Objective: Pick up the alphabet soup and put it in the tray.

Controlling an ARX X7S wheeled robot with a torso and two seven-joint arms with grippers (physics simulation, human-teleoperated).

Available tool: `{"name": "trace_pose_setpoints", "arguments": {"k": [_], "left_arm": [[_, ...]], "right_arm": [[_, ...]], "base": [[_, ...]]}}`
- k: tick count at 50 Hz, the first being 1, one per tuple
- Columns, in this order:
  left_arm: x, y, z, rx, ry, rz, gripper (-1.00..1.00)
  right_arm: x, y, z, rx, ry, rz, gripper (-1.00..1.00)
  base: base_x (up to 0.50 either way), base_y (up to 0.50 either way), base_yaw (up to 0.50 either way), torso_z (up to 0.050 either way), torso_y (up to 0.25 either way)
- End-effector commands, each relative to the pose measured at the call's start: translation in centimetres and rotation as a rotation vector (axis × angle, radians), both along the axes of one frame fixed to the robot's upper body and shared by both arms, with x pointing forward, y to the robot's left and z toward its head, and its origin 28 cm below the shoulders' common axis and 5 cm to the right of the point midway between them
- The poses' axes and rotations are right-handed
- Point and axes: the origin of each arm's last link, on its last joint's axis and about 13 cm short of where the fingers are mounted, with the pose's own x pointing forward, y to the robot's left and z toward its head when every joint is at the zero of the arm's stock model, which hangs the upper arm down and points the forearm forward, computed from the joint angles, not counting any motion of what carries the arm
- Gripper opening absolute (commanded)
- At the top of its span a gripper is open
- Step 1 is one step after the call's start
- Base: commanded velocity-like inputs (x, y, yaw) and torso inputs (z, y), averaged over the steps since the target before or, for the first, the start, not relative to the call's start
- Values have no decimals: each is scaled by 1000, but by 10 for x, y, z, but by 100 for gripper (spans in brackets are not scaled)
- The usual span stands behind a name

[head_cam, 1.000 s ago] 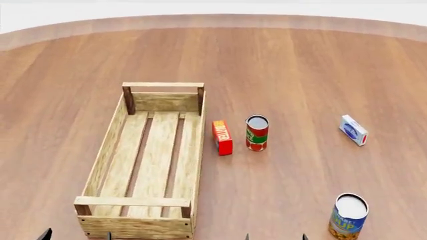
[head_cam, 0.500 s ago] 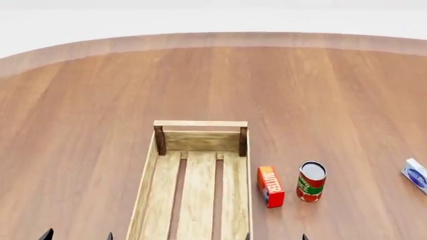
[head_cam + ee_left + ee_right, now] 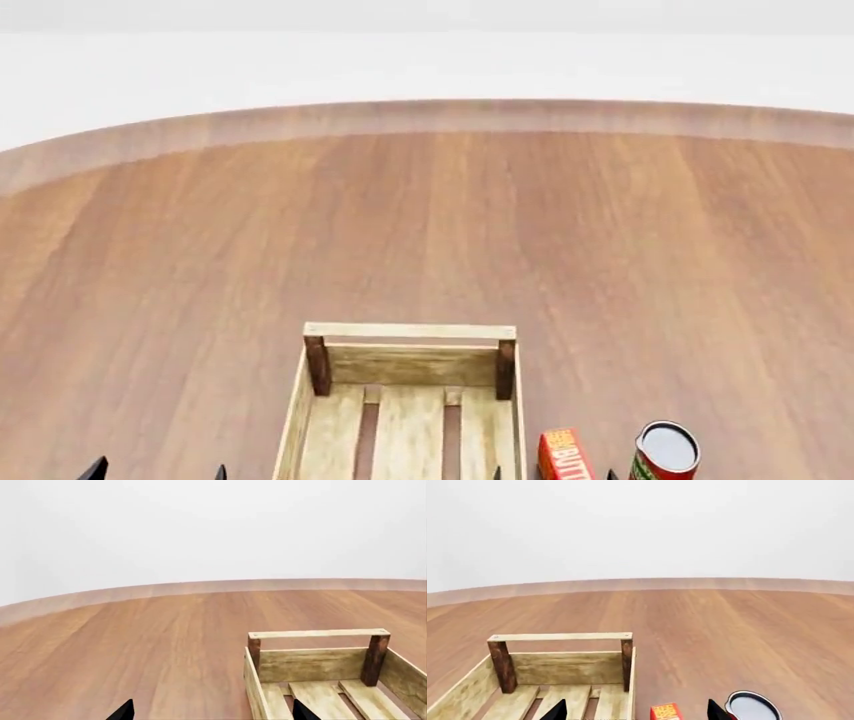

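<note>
Both grippers are showing only dark tips, spread wide apart and holding nothing. The alphabet soup is lying out of view; the tray, the butter and a red-and-green can are showing. Reaching blind risks grabbing the red-and-green can (image 3: 666, 452) instead.

A wide wood-grain floor (image 3: 427, 230) w/ reddish-brown planks fills the scene, ending in a curved, paler edge band (image 3: 400, 118). Beyond that band, a plain white backdrop (image 3: 213, 530) rises, evenly lit, no windows or furniture visible anywhere around it.
</note>
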Motion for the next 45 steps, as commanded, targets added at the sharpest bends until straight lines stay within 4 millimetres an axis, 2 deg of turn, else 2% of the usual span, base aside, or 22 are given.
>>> {"name": "trace_pose_setpoints", "arguments": {"k": [1, 9, 11, 13, 14, 19, 20, 21, 23, 45], "left_arm": [[-1, 0, -1, 1, 1, -1, 100], [-1, 0, -2, 1, 5, 3, 100], [-1, 0, -2, 2, 4, 3, 100], [-1, -1, -3, 3, 3, -1, 100], [-4, -2, -4, 8, 5, -13, 100], [-3, -2, -4, 0, 8, -10, 100], [-3, -2, -5, -5, 16, 0, 100], [-3, -2, -5, -5, 16, 0, 100], [-3, -2, -5, -6, 16, 2, 100], [-4, -1, -4, -7, 16, 4, 100]], "right_arm": [[-1, -1, 0, 53, 21, -24, 100], [-8, -8, 16, 100, 141, 1, 100], [-10, -10, 26, 146, 132, 20, 100], [-14, -16, 37, 149, 161, 29, 100], [-25, -26, 46, 114, 245, 56, 100], [-39, -38, 60, 82, 313, 87, 100], [-70, -68, 80, 35, 349, 155, 100], [-97, -79, 84, 121, 409, 134, 100], [-99, -110, 105, 126, 305, -32, 100], [-118, -125, 112, 132, 325, -84, 100]], "base": [[0, 0, 0, 0, 0], [0, 0, 0, 0, 0], [0, 0, 0, 0, 0], [0, 0, 0, 0, 0], [0, 0, 0, 0, 0], [0, 0, 0, 0, 0], [0, 0, 0, 0, 0], [0, 0, 0, 0, 0], [0, 0, 0, 0, 0], [0, 0, 0, 0, 0]]}}
